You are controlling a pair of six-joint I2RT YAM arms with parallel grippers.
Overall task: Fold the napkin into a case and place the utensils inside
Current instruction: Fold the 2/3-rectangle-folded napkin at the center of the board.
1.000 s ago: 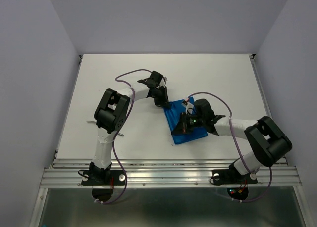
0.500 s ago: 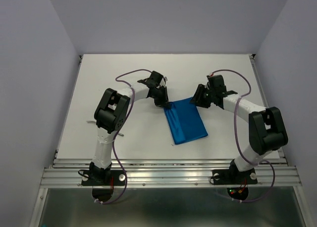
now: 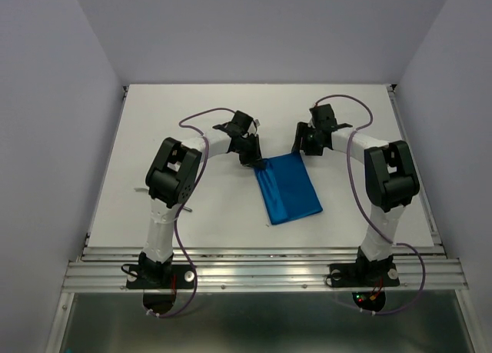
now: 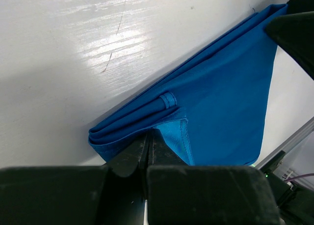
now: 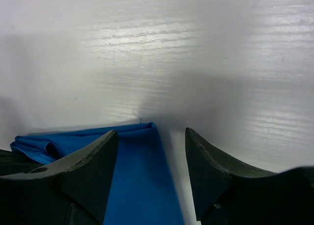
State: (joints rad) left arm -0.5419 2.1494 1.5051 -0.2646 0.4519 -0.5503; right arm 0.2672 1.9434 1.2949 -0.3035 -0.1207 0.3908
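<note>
Blue napkin (image 3: 288, 188) — overhead flat, wrist views show layers.

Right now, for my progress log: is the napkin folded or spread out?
Folded. The napkin lies as a broad rectangle, and the left wrist view shows stacked layers at the corner pinched by the left gripper.
</note>
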